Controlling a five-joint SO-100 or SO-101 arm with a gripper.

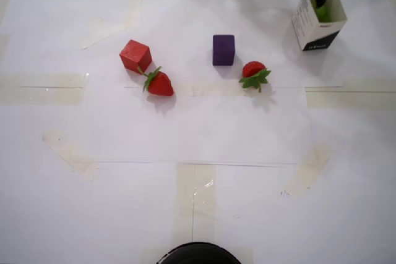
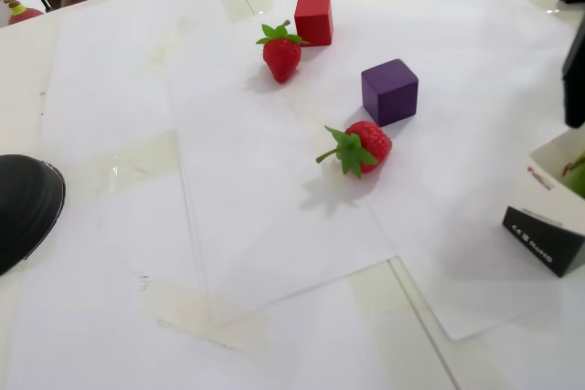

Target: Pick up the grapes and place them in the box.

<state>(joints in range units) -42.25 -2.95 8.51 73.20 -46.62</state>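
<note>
- One black hand [image 1: 323,5] reaches down from the top edge of the overhead view into the square mouth of the box [image 1: 307,24], which stands at the upper right of the paper-covered table [image 1: 198,202].
- Green grapes [image 1: 324,12] show inside the box, right at the tips of the hand; how many lie there cannot be counted.
- Whether the hand is parted or clamped on a grape cannot be told: its fingers are buried in the carton, and only a dark bar [image 2: 575,75] of it shows in the fixed view, at the right edge above the box [image 2: 544,226].
- In the fixed view the box stands upright, its black base band down on the table, with a sliver of green [image 2: 576,178] visible at its mouth.
- Two strawberries lie well apart from the box: one [image 1: 254,73] just beside the purple cube [image 1: 223,50], the other [image 1: 159,82] touching or nearly touching the red cube [image 1: 135,55] farther left in the overhead view.
- A dark rounded object [image 2: 26,207] sits at the left edge of the fixed view, and at the bottom centre of the overhead view.
</note>
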